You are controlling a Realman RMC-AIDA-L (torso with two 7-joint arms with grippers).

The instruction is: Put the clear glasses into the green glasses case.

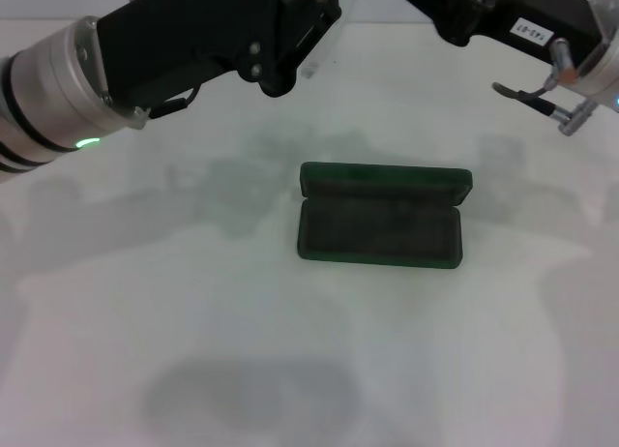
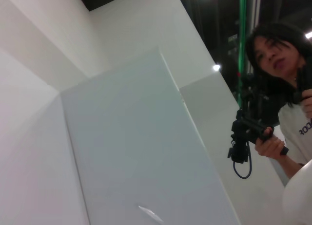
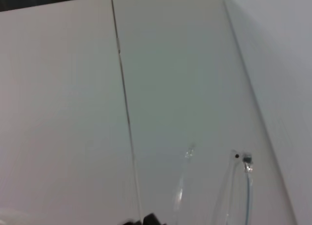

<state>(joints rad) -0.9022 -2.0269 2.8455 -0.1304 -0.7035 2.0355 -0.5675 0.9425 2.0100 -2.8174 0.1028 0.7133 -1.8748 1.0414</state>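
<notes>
The green glasses case [image 1: 380,226] lies open on the white table, a little right of centre, with its lid standing up at the back and its dark lining bare. Above and behind it, my left gripper [image 1: 305,36] hangs in the air, shut on the clear glasses [image 1: 336,23]. Their transparent edges show around its black fingers. The right wrist view shows the clear glasses [image 3: 234,186] as thin temple arms with a small hinge. In the left wrist view, one clear tip of the glasses [image 2: 148,213] shows. My right gripper [image 1: 440,7] is at the top edge, to the right of the glasses and mostly cut off.
The white table [image 1: 193,321] stretches out around the case. White wall panels stand behind it. In the left wrist view a person [image 2: 278,84] holding a black device stands beyond the table.
</notes>
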